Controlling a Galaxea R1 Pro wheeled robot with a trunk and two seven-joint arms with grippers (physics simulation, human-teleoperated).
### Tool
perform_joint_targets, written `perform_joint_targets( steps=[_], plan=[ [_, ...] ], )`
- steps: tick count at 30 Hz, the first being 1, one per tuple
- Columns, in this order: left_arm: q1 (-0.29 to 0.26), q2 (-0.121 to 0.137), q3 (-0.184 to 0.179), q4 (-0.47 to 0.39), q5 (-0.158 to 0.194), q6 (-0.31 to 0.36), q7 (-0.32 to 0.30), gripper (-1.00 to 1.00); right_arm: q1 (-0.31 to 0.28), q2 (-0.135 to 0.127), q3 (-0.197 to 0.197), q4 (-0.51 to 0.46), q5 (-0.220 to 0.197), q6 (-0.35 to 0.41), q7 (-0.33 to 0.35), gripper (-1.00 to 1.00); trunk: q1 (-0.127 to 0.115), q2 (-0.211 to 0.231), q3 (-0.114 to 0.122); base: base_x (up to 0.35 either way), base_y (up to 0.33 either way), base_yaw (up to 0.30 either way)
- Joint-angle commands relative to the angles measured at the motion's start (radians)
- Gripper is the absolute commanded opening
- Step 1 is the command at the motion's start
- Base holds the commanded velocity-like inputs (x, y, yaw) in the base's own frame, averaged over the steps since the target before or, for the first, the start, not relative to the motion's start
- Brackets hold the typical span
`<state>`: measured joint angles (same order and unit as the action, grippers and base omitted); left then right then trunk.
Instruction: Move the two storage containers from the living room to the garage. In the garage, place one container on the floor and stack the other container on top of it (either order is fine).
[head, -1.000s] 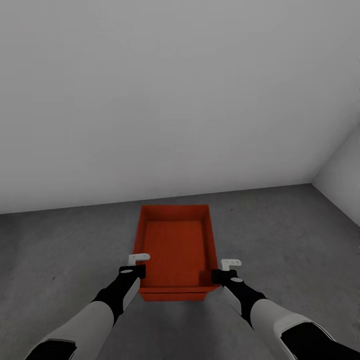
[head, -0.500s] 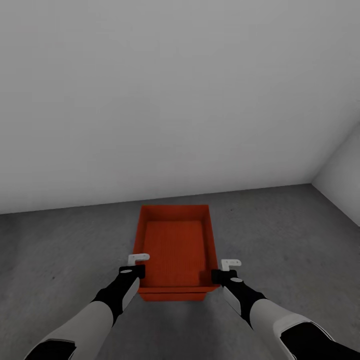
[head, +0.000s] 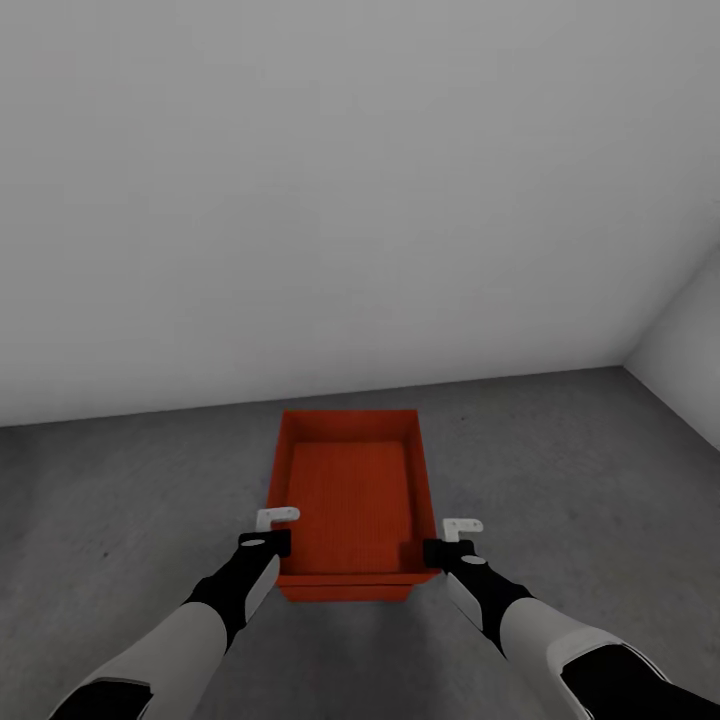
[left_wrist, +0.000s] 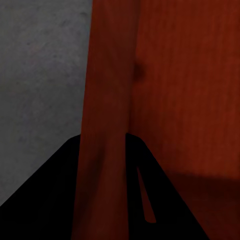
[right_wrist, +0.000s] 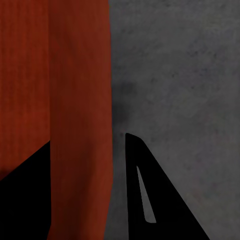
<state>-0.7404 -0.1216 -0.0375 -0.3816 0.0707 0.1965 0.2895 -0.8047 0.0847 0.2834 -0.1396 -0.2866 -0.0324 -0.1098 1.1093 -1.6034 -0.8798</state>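
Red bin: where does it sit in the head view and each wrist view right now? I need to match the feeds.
Head view: red bin low centre held above the concrete floor, a gripper on each side wall.
Left wrist view: its left side wall runs between the jaws, with the bin's inside beyond it.
Right wrist view: its right side wall runs between the jaws.
Shared landmark: the grey concrete floor.

Bare garage: grey concrete floor (head: 600, 480), plain walls (head: 350, 200).
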Motion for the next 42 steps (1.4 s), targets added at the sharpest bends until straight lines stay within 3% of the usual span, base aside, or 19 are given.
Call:
perform_joint_targets(
  steps=[1,7,17,22,37,42],
  plan=[
    [0.000,0.002,0.059,-0.002,-0.005,0.009,0.059,-1.00,-0.001,-0.011,-0.029,-0.002,0.003,-0.005,-0.060,-1.00,0.004,-0.008,-0.004,0.000,0.000,0.000],
    [0.000,0.003,0.059,-0.003,-0.005,0.009,0.059,-1.00,-0.001,-0.011,-0.029,-0.002,0.003,-0.004,-0.060,-1.00,0.027,-0.050,-0.023,0.000,0.000,0.000],
    [0.000,0.003,0.059,-0.003,-0.005,0.009,0.059,-1.00,-0.001,-0.011,-0.029,-0.002,0.003,-0.004,-0.060,-1.00,0.027,-0.050,-0.023,0.000,0.000,0.000],
    [0.000,0.003,0.059,-0.003,-0.005,0.009,0.059,-1.00,-0.001,-0.010,-0.029,-0.002,0.003,-0.004,-0.060,-1.00,0.046,-0.085,-0.038,0.000,0.000,0.000],
    [0.000,0.003,0.059,-0.003,-0.005,0.009,0.059,-1.00,-0.001,-0.010,-0.029,-0.002,0.003,-0.004,-0.060,-1.00,0.046,-0.085,-0.038,0.000,0.000,0.000],
    [0.000,0.003,0.059,-0.003,-0.005,0.009,0.059,-1.00,-0.001,-0.011,-0.029,-0.002,0.003,-0.004,-0.060,-1.00,0.065,-0.120,-0.054,0.000,0.000,0.000]
  ],
)
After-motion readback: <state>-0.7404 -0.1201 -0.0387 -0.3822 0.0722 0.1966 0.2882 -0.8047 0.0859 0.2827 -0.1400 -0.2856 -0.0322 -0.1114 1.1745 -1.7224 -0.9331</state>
